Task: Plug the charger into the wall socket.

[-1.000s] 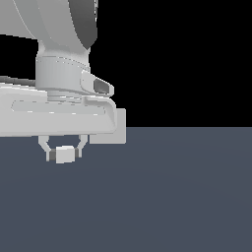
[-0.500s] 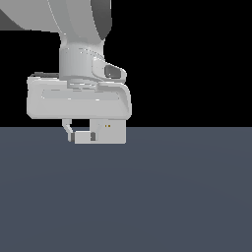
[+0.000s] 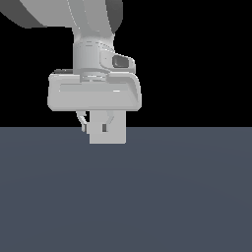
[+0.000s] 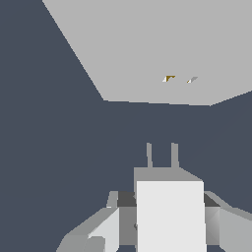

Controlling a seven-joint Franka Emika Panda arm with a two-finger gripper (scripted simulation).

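Black void behind, flat slate-grey bench [image 3: 177, 197] filling the lower half of the exterior view; no edges or corners of it visible.

Exterior view: Panda arm [image 3: 91, 29] comes down from the top, toward the exterior view's left. Wide light-grey hand housing sits level just above the bench horizon. Claw [image 3: 97, 123] hangs under it, fingers pointing down. White square plate, the wall socket [image 3: 110, 135], stands upright directly behind or under the claw, its lower edge just below the horizon line. Small dark mark in front of the plate face is the right finger's pad. Charger can't be separated from the plate and fingers here, all the same white. One finger [image 3: 82, 122] shows at the plate's left side in this view.

Wrist view: charger [image 4: 170, 216] is the plain white block in the foreground, clamped between the two claw fingers, one pad on each side face. Two thin grey prongs [image 4: 161, 155] stick out of its far end, parallel, pointing at the socket. Wall socket [image 4: 147, 49] is a large flat grey-white face ahead, seen at a slant, with two tiny holes [image 4: 178, 78] side by side, one tinted orange. Prong tips are apart from the plate, a strip of dark bench visible between them. Prongs roughly aimed toward the holes, not inserted.
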